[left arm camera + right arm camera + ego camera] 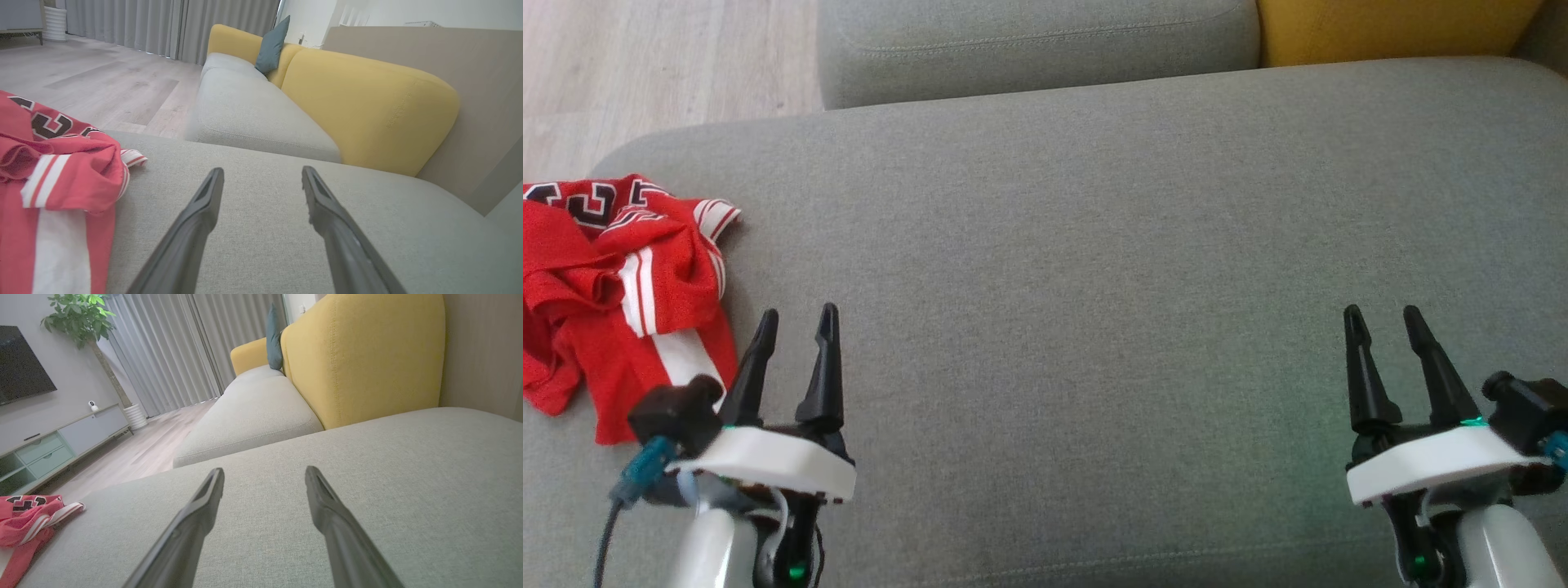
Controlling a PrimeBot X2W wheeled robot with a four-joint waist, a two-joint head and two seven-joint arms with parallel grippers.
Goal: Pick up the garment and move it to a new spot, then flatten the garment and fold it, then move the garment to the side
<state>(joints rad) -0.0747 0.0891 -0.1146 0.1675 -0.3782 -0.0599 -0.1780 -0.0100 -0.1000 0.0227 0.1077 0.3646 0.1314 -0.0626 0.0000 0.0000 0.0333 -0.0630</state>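
Observation:
The garment [613,286] is a red jersey with white stripes and dark lettering, lying crumpled at the far left of the grey sofa cushion [1094,269]. My left gripper [798,317] hovers open just right of its lower edge, nothing between the fingers. In the left wrist view the garment [53,183] bunches up at the left, beside my left gripper [262,174]. My right gripper [1380,314] stands open over the cushion's bare right side, far from the jersey. The right wrist view has the garment [28,522] at the lower left, well away from my right gripper [264,474].
A second grey seat cushion [1037,49] lies beyond the one in front, with a yellow backrest [1388,28] to the right. Pale wooden floor [662,65] lies past the left edge. A teal pillow [271,45], curtains, a cabinet and a potted plant [81,318] stand further off.

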